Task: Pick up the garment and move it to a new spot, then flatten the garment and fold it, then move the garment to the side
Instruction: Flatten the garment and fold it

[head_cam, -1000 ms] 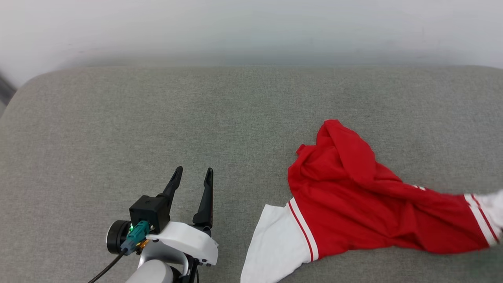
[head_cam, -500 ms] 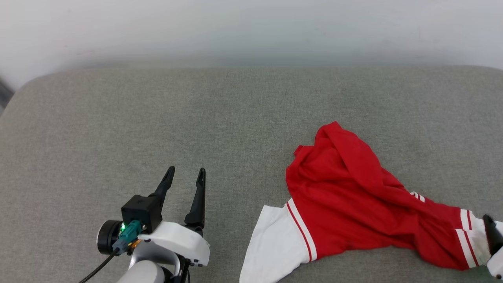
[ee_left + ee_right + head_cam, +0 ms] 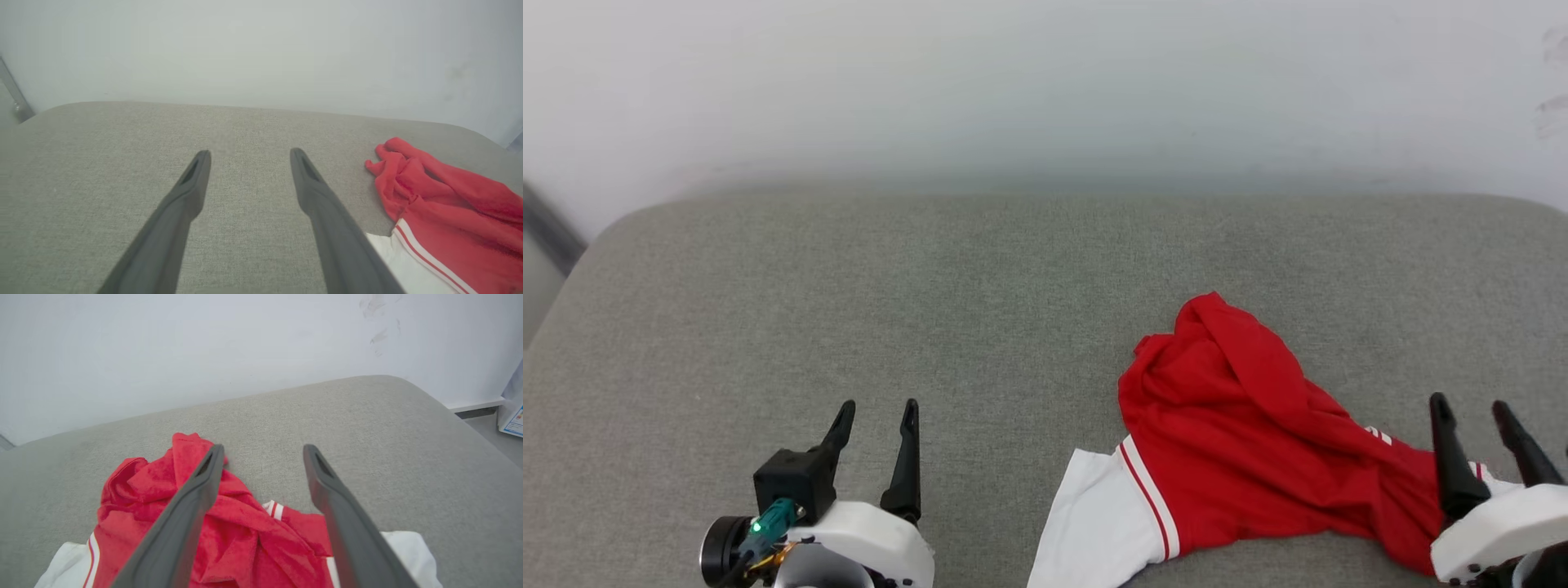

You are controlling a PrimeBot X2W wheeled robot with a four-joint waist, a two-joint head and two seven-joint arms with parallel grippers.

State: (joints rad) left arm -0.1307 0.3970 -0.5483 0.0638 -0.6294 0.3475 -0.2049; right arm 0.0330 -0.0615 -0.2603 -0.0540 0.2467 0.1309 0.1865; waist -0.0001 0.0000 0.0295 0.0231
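The garment (image 3: pixel 1241 457), a red jersey tee with white striped-trim sleeves, lies crumpled on the grey cushion at the right of the head view; its lettering is hidden in the folds. My right gripper (image 3: pixel 1470 404) hangs open over the garment's right sleeve end, holding nothing. In the right wrist view the garment (image 3: pixel 245 535) lies below and between the spread fingers (image 3: pixel 192 502) of the right gripper (image 3: pixel 263 451). Well left of the cloth, my left gripper (image 3: pixel 878 408) stands open above bare cushion. In the left wrist view the garment (image 3: pixel 441 204) sits right of the left gripper (image 3: pixel 249 155).
The grey upholstered cushion (image 3: pixel 931 286) spreads wide to the left and back, with rounded far corners. A pale wall (image 3: pixel 1045 82) rises right behind it. Past the cushion's right edge, floor and a white box (image 3: pixel 512 412) show in the right wrist view.
My right gripper has let go of the garment's right sleeve end and opened; the cloth has settled onto the cushion. The head camera has tilted, so the whole scene sits lower.
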